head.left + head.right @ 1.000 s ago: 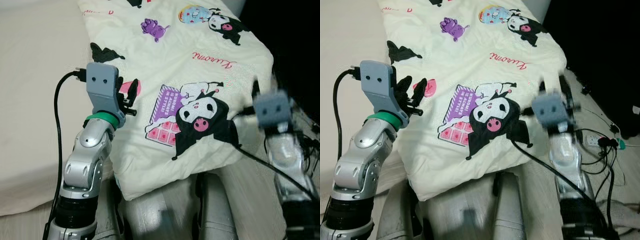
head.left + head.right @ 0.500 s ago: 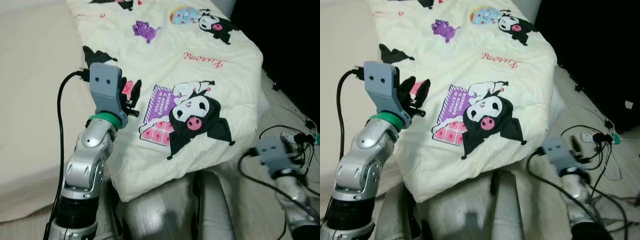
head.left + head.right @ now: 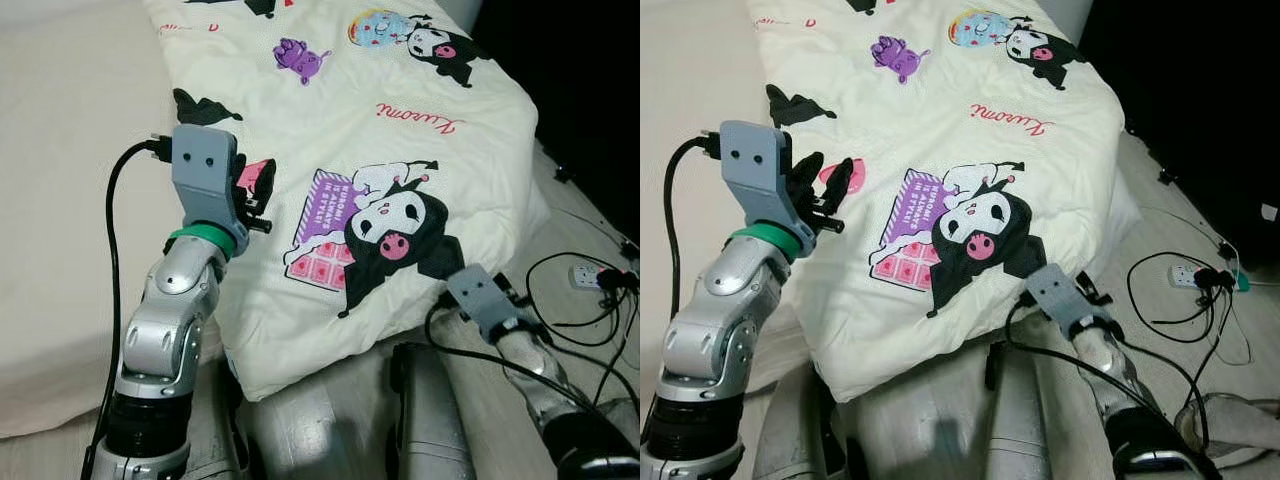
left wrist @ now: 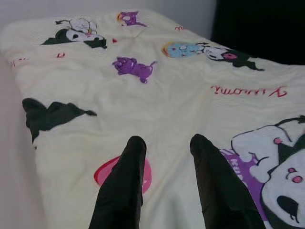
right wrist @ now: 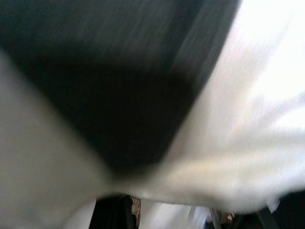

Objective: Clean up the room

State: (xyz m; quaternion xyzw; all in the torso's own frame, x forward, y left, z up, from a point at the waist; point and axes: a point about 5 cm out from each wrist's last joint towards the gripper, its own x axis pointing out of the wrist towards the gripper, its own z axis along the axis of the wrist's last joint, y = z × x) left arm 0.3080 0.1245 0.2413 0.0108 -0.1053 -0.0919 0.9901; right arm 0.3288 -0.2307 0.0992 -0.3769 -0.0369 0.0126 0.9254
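left gripper (image 4: 164, 179): over blanket's left part, fingers spread apart, holding nothing | right gripper (image 3: 1078, 291): low at blanket's near right edge, finger state could not be told | blanket (image 3: 400, 150): cream cartoon-print, spread across bed (image 3: 70, 180)

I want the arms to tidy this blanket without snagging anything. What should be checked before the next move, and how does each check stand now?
1. Left gripper open: ok, its fingers stand apart above the blanket, by a pink patch.
2. Left gripper free of cloth: ok, nothing between the fingers.
3. Right gripper open or shut: cannot tell; its wrist view is blurred cloth.
4. Right gripper at the blanket's near edge: ok, beside the lower corner.
5. Floor cables clear of the right arm: not ok, they loop close beside it.
6. Blanket lying flat on the bed: ok, though its near edge hangs over.
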